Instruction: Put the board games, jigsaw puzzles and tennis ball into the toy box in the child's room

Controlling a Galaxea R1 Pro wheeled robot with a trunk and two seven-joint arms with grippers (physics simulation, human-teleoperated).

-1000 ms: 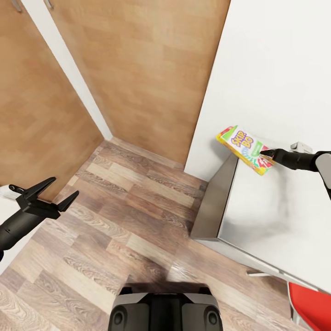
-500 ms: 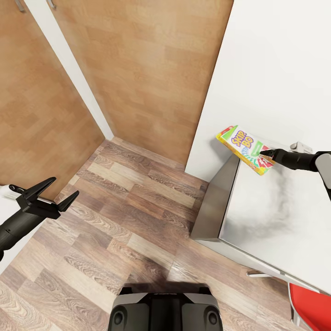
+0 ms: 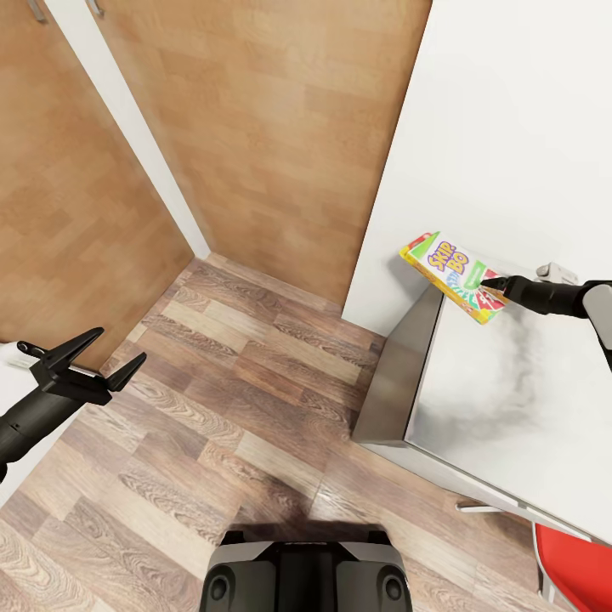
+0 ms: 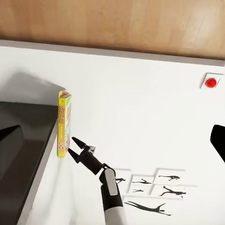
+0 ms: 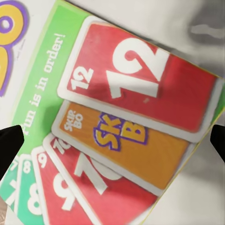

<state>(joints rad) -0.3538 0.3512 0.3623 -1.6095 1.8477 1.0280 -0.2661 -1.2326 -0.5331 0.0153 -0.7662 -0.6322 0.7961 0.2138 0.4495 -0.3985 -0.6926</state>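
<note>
A flat yellow-edged Skip-Bo box [image 3: 453,276], printed with a green band and red and orange numbered cards, is resting tilted beside the right gripper [image 3: 491,285] at the far left corner of the table [image 3: 501,399], close against the white wall [image 3: 510,127]. The jaws are being kept open at the box's near edge. In the right wrist view the box face [image 5: 112,126] is seen close up between two dark fingertips [image 5: 9,145]. The left gripper [image 3: 89,357] is being held over the wood floor [image 3: 255,408] at the left, its jaws spread and grasping nothing. No container is being shown.
</note>
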